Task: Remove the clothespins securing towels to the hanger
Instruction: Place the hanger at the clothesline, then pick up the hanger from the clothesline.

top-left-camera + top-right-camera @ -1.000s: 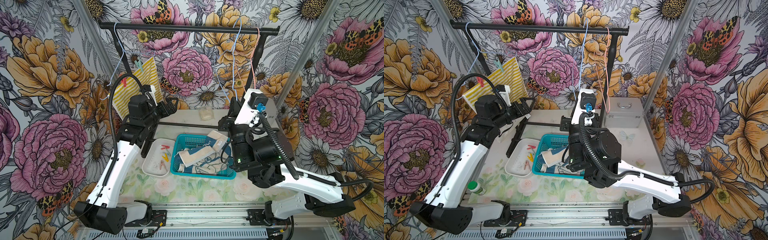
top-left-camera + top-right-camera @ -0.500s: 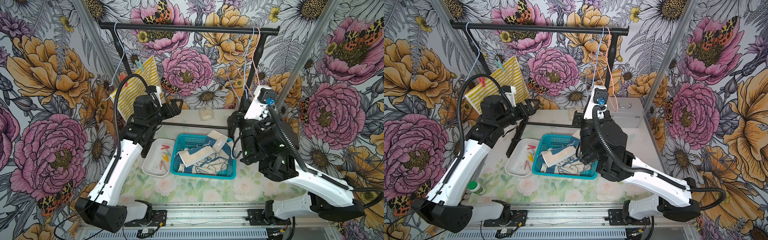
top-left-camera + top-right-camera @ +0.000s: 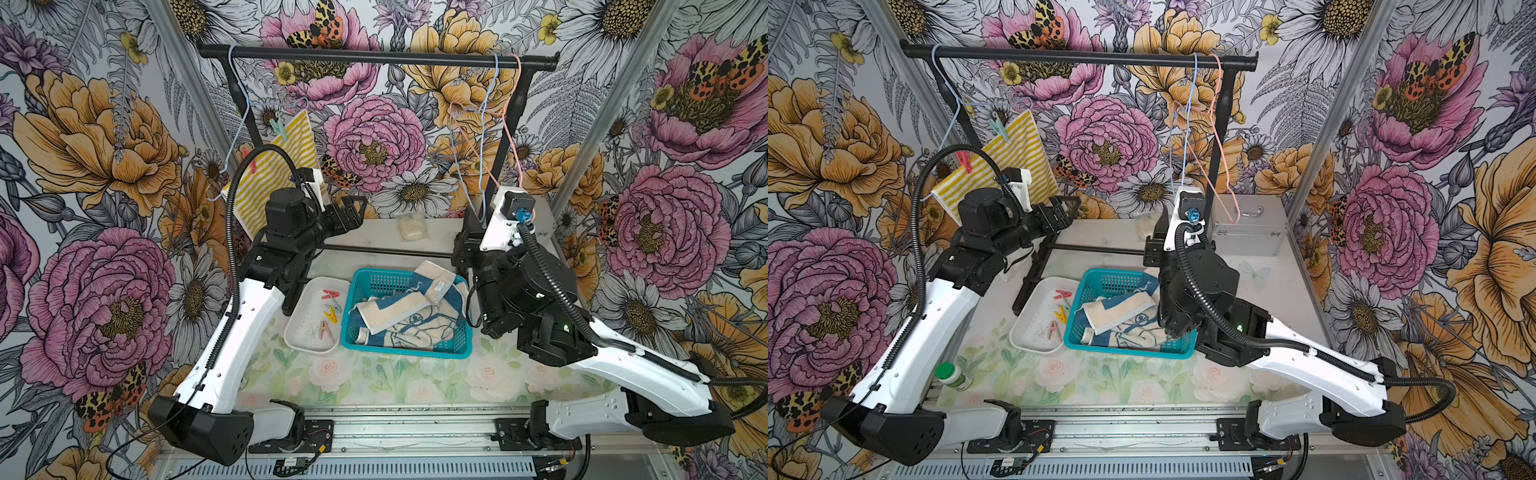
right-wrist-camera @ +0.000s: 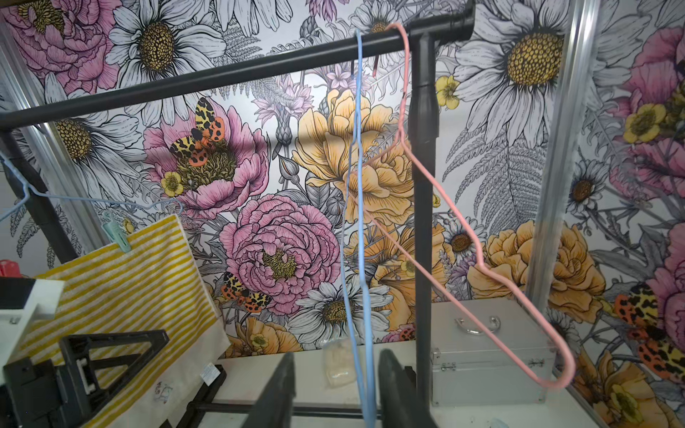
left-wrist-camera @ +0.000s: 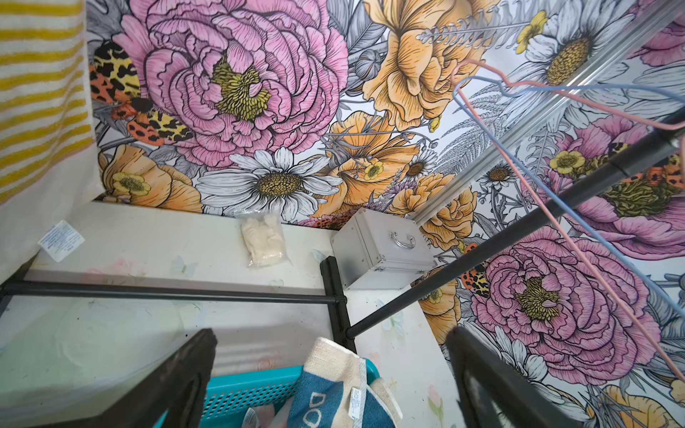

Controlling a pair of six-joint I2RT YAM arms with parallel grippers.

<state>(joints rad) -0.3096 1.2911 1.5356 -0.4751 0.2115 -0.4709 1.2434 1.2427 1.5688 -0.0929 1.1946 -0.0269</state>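
Hanging from a wire hanger, striped towel is held by a mint pin and a red pin. Loose pins lie in the tray. Blue-cream towel sits in the basket. Left claw: jaws wide apart, empty, near the striped towel. Right claw: jaws apart, bare blue hanger running between them, not pinched.

Teal basket is set just beside white tray mid-table. Silver case and small plastic bag are placed near the back wall, by the black rack. Green-capped bottle is seen at the front edge.
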